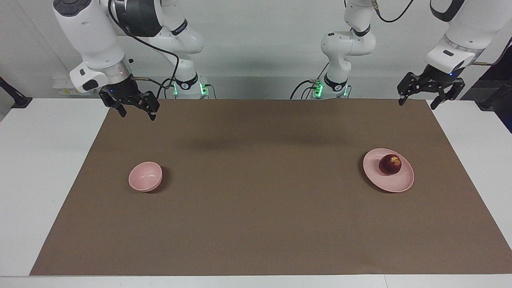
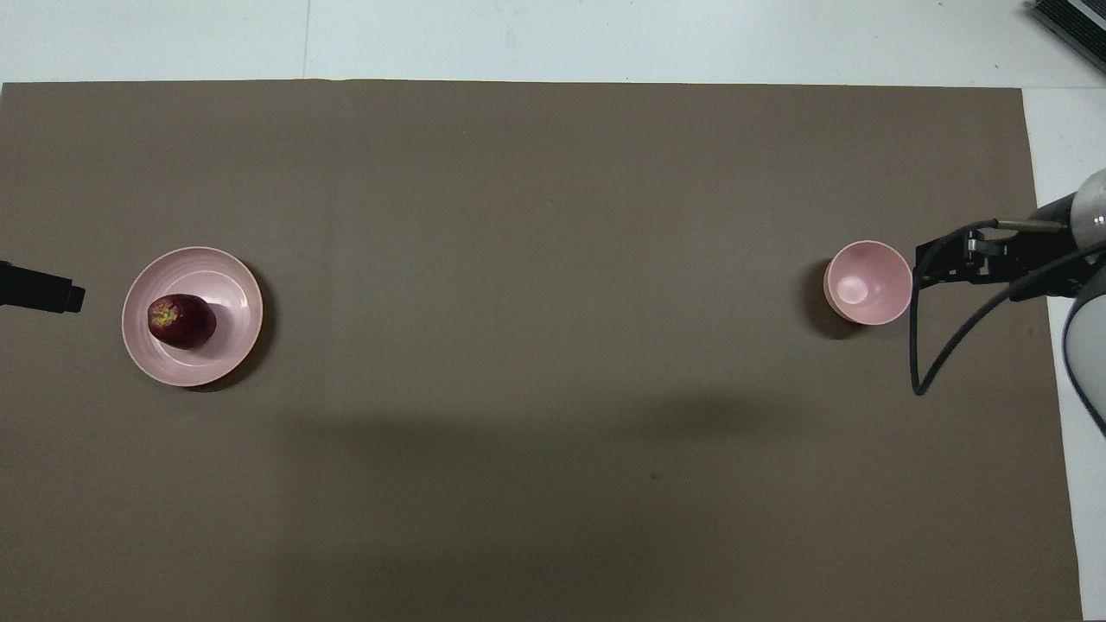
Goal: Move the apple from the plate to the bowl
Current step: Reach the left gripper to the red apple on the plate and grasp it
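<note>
The dark red apple (image 1: 390,164) (image 2: 181,321) lies on the flat pink plate (image 1: 394,186) (image 2: 235,285) toward the left arm's end of the table. The small deep pink bowl (image 1: 145,176) (image 2: 867,282) stands empty toward the right arm's end. My left gripper (image 1: 417,103) hangs open and empty in the air over the middle of the mat's end, well apart from the plate; only its tip (image 2: 52,295) shows in the overhead view. My right gripper (image 1: 138,115) (image 2: 937,263) waits open and empty, raised over the mat's edge near the bowl.
A brown mat (image 1: 256,224) covers most of the white table (image 1: 48,160). A black cable (image 2: 929,363) loops down from the right arm. The two arm bases (image 1: 336,86) stand at the table's edge on the robots' side.
</note>
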Robot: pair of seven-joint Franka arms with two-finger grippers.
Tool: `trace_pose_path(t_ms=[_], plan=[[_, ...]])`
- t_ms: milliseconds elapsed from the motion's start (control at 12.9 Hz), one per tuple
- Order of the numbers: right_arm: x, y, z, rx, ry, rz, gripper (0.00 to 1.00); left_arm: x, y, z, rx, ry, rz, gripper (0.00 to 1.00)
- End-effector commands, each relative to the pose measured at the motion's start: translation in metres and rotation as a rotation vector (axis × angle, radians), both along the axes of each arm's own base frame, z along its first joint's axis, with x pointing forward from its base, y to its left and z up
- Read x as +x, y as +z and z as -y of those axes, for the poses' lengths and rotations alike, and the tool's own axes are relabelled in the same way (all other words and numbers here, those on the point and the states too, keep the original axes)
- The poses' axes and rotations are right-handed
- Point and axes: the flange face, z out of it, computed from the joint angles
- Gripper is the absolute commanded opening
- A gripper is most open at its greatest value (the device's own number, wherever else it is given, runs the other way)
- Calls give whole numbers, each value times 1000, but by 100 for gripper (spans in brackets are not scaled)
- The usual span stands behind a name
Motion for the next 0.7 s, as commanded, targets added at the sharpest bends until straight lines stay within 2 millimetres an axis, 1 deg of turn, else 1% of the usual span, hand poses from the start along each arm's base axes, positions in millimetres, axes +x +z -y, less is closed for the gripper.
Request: trace_pose_path(t_ms=[0, 77, 155, 232, 309, 386, 464, 618], plan=[[-2, 4, -1, 24, 31, -7, 100, -4, -40, -1, 4, -8, 3, 100], [-2, 4, -1, 24, 31, -7, 100, -3, -60, -1, 5, -20, 1, 100], [-1, 3, -1, 25, 31, -9, 100, -3, -74, -4, 5, -31, 9, 100], [-1, 3, -1, 24, 31, -9, 100, -3, -84, -11, 5, -36, 6, 100], [-1, 3, -1, 24, 31, -9, 100, -5, -100, -15, 4, -46, -7, 100], [-1, 3, -1, 24, 31, -9, 100, -6, -118, -26, -4, -47, -10, 100], [-2, 4, -1, 25, 31, -7, 100, -5, -132, -27, -12, -58, 7, 100], [-2, 4, -1, 25, 31, -7, 100, 3, -158, -30, -14, -53, 31, 100]])
